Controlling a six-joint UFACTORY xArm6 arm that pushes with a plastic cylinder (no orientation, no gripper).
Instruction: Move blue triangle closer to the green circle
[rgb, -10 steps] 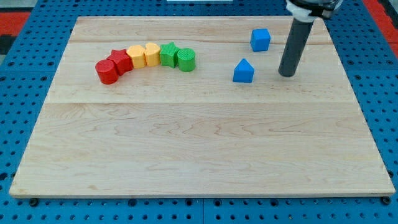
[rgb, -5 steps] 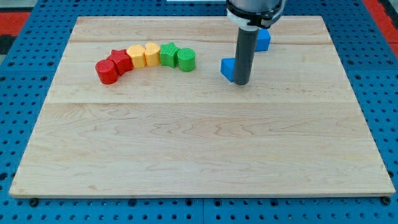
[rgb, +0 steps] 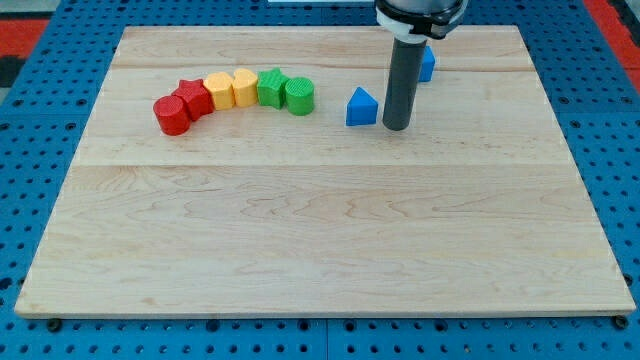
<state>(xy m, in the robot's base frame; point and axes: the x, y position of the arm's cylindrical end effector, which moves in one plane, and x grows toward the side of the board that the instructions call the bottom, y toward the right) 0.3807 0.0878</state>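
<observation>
The blue triangle (rgb: 361, 107) lies on the wooden board, in the upper middle of the view. The green circle (rgb: 299, 96) sits to its left, a short gap away, at the right end of a curved row of blocks. My tip (rgb: 396, 127) rests on the board just right of the blue triangle, a small gap apart from it. The dark rod rises from the tip to the view's top.
The row holds, from left, a red circle (rgb: 171, 116), red star (rgb: 193, 98), two yellow blocks (rgb: 218, 91) (rgb: 243, 86) and a green star (rgb: 271, 86). A blue cube (rgb: 426, 64) is partly hidden behind the rod. The board's edge (rgb: 320, 312) borders blue pegboard.
My tip swept left from the right side and pushed the blue triangle left, toward the green circle. It has since drawn back slightly right of the triangle.
</observation>
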